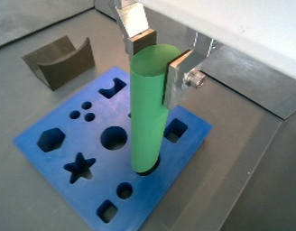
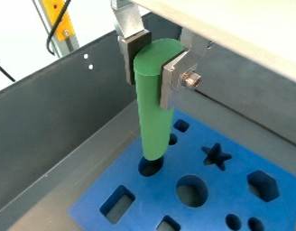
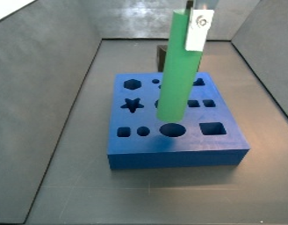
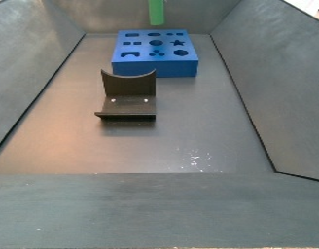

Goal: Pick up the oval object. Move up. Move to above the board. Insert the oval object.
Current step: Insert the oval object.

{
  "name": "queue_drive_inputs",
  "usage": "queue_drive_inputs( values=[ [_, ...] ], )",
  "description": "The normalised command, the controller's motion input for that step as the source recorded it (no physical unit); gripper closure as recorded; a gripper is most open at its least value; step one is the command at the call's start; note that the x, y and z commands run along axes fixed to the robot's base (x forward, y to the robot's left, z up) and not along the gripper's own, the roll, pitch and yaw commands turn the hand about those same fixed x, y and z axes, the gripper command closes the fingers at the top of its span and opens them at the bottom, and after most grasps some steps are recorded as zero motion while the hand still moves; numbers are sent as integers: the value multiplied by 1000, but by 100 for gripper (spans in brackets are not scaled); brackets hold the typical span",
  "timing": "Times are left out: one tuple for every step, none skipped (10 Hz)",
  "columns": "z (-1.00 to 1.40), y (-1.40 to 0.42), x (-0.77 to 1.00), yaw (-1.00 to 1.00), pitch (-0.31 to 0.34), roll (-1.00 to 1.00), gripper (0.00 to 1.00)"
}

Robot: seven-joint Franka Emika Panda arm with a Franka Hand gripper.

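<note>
Green rod upright in my end effector, lower tip above the blue board.

I see the rod (image 1: 150, 108) standing near vertical over the board (image 1: 66, 135), its lower end above a dark cutout close to one board edge in both wrist views. The end effector (image 2: 154, 56) pinches the rod's upper end between its silver fingers (image 2: 177, 74), above the board. In a side view the rod (image 3: 179, 70) stands over the board (image 3: 182, 145), hiding part of the cutout rows. The board rests flat on the grey counter (image 4: 162, 146), near the far wall. Well apart from it, nearer the middle of the counter, stands the fixture (image 4: 127, 95).
</note>
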Motion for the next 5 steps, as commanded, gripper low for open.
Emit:
queue_drive_inputs(
  values=[
    [-271, -11, 0, 0, -69, 9, 100],
    [-303, -9, 0, 0, -66, 10, 100],
    [-271, 0, 0, 0, -74, 0, 100],
    [-246, 0, 0, 0, -71, 0, 100],
    [-211, 0, 0, 0, -77, 0, 100]
  ],
)
